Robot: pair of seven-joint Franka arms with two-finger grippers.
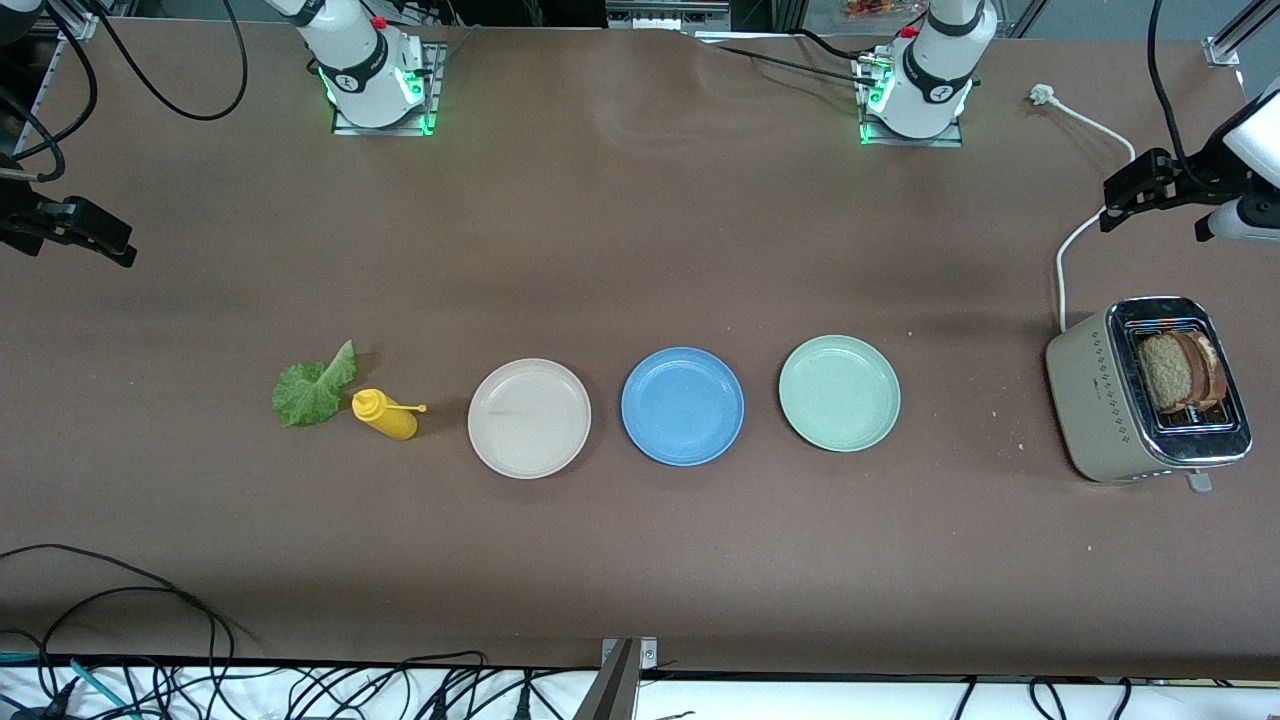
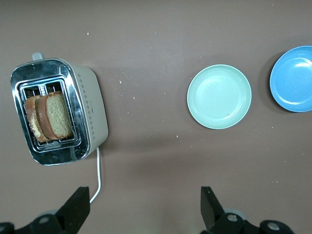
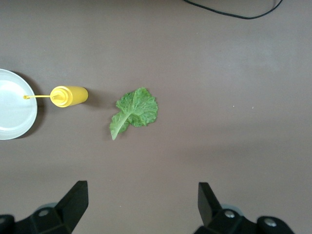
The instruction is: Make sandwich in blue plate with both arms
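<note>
Plates sat in a row across the middle of the brown worktop (image 1: 640, 250): the blue plate (image 1: 682, 405) was in the centre, bare, with a pale beige plate (image 1: 529, 417) beside it toward the right arm's end and a mint-green plate (image 1: 839, 392) beside it toward the left arm's end. Two toasted bread slices (image 1: 1183, 371) stood upright in the slots of a beige toaster (image 1: 1100, 400) at the left arm's end of the worktop, its white cord (image 1: 1075, 240) trailing away toward the robots' bases. At the right arm's end lay a ruffled lettuce leaf (image 1: 312, 388), flat on the worktop, with a yellow squeeze bottle (image 1: 385, 413) standing upright just beside it, between the leaf and the beige plate, its nozzle pointing toward that plate. The left gripper (image 2: 145, 207) hung in the air over bare worktop near the toaster, fingers (image 2: 78, 204) spread wide apart and holding nothing. The right gripper (image 3: 141, 204) hung over bare worktop near the lettuce, fingers (image 3: 75, 200) likewise wide apart and empty.
</note>
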